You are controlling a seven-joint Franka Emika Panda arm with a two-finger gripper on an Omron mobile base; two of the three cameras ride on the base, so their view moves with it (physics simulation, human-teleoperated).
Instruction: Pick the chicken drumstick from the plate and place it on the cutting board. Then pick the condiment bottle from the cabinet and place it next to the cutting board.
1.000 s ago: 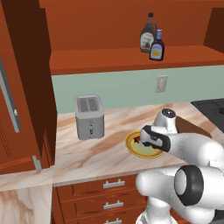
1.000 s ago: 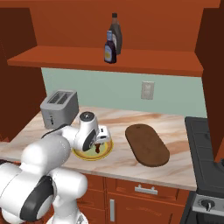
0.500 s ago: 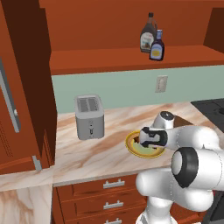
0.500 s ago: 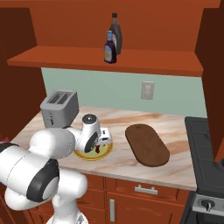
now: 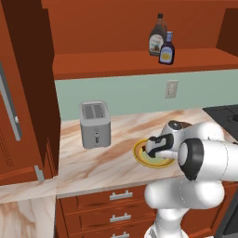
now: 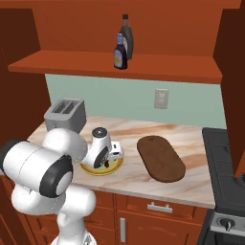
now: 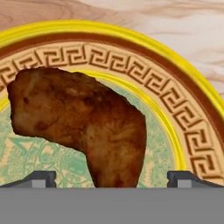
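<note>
The chicken drumstick lies on the yellow plate, dark brown and close under the hand. My gripper is open, one fingertip on each side of the drumstick's narrow end and neither touching it. The gripper hangs low over the plate on the marble counter, as the right base view shows too, with the gripper above the plate. The dark cutting board lies right of the plate. The blue condiment bottle stands on the cabinet shelf.
A taller brown bottle stands just behind the blue one. A silver toaster sits left of the plate. A black stove borders the counter on the right. Drawers with metal handles run below the counter.
The hand has sunk a little closer to the plate and the arm's elbow has swung forward. The jaws have stayed open; the drumstick has not moved.
</note>
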